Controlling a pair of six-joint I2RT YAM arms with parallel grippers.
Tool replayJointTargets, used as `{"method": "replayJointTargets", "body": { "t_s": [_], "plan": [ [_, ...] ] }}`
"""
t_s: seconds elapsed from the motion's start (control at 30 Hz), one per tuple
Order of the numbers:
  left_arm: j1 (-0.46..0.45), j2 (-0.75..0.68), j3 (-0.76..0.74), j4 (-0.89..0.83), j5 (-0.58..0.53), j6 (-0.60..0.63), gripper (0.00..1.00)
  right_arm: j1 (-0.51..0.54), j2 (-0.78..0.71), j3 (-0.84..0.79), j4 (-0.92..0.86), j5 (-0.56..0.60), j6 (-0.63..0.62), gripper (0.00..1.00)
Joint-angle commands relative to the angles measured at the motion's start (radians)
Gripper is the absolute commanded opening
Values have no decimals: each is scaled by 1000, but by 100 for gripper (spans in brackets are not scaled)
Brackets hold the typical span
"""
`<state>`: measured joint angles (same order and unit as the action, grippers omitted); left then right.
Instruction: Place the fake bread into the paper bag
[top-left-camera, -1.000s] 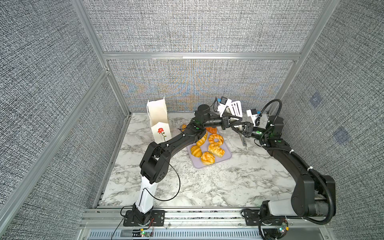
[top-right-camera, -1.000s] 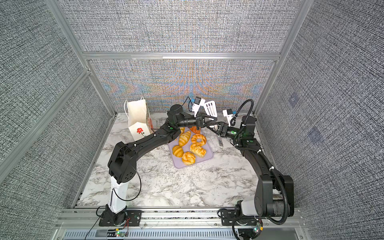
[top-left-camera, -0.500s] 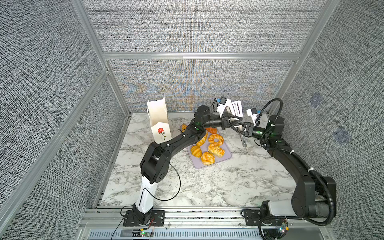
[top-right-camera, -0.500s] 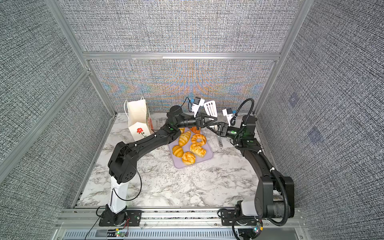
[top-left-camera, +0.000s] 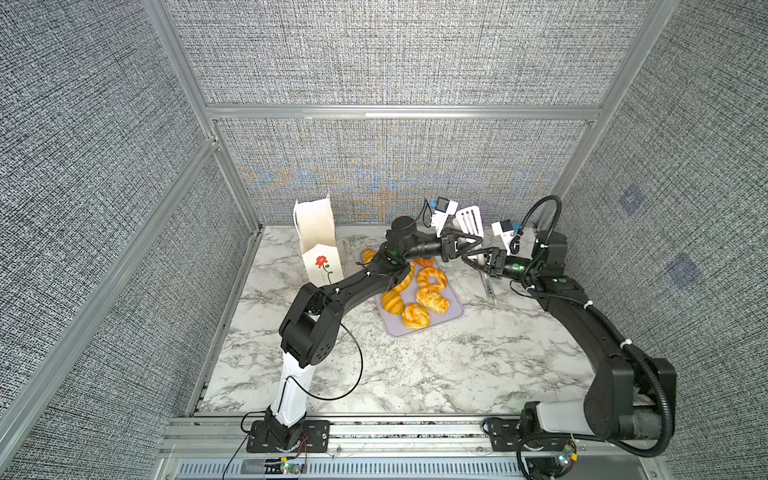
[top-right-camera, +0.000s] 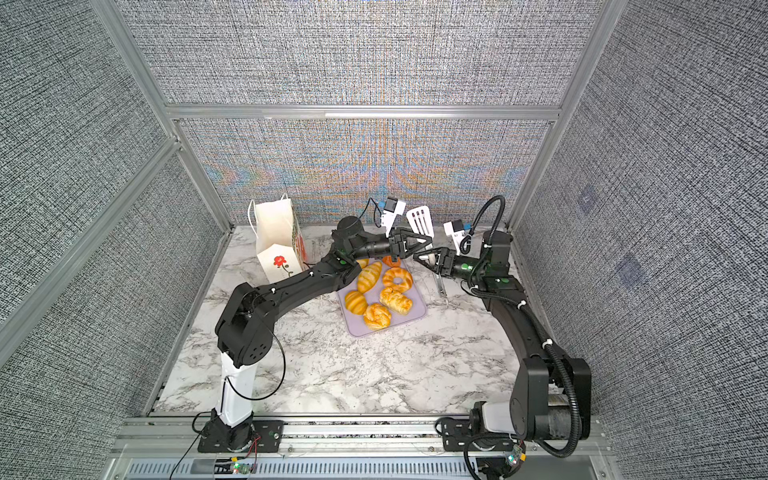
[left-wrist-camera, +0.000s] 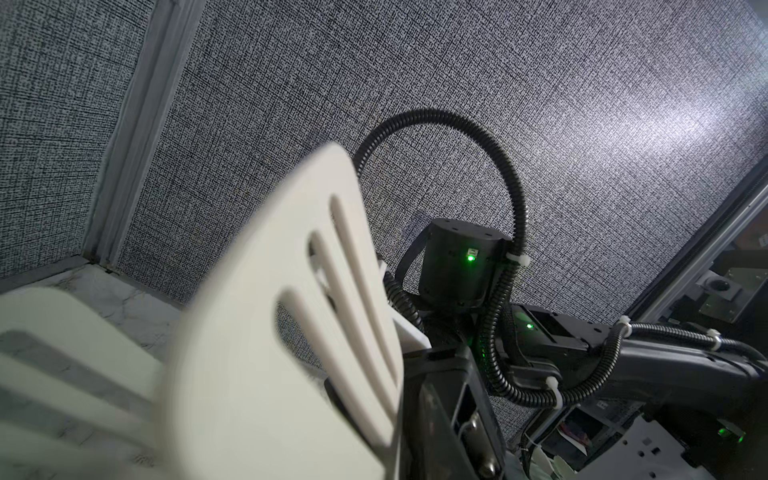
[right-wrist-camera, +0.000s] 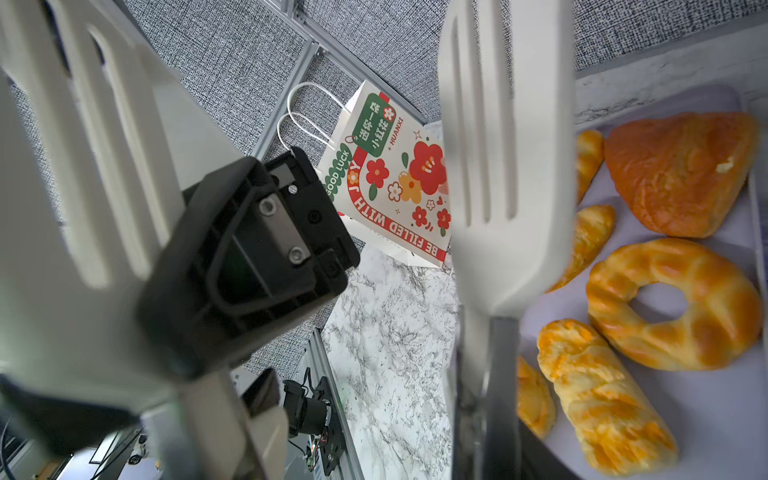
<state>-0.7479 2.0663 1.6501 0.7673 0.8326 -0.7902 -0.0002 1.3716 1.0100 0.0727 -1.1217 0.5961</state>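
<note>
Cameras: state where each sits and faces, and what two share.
Top views: high at the front, looking down on marble table, left arm, right arm, fake bread.
Left wrist: on left arm, facing the right arm past white slotted tongs.
Right wrist: on right arm, facing paper bag and fake bread; left pincer close.
Shared: both wrist views show the tongs.

Open across front half of white-grey marble tabletop (top-left-camera: 415, 374). Clear from above into tall white paper bag with red flower (top-left-camera: 318, 237), upright at back left. Blocked between bag and flat lilac tray (top-left-camera: 453, 318) by black left arm (top-left-camera: 353, 289), stretched over tray's left edge. Crowded above tray's far right corner by white slotted tongs (top-left-camera: 469, 216). Fenced along right side by black right arm (top-left-camera: 582, 316).
</note>
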Motion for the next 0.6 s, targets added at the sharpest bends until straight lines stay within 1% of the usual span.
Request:
{"method": "replayJointTargets", "body": {
  "t_s": [0.0,0.03,0.07,0.1,0.17,0.2,0.27,0.37,0.43,0.57],
  "plan": [
    [11,-24,-21,125,-24,-32,30,-3,-7,19,-80,19,-46,67],
    [13,-31,-32,127,-29,-31,32,-5,-8,23,-98,21,-59,67],
    [16,-38,-48,127,-39,-29,38,-8,-11,27,-117,26,-72,67],
    [17,-46,-62,128,-47,-28,41,-9,-12,30,-135,29,-83,67],
    [25,-61,-92,123,-62,-27,45,-14,-12,44,-203,61,-130,67],
    [30,-68,-107,116,-70,-24,49,-15,-9,58,-257,89,-165,67],
    [37,-72,-134,92,-83,-14,51,-15,0,89,-365,151,-239,67],
    [43,-115,-174,46,-111,13,54,-14,18,134,-524,266,-343,67],
    [46,-132,-197,-18,-138,42,57,-15,29,160,-608,338,-402,67],
    [48,-160,-221,-164,-197,113,60,-1,49,197,-727,496,-470,67]
  ]
}}
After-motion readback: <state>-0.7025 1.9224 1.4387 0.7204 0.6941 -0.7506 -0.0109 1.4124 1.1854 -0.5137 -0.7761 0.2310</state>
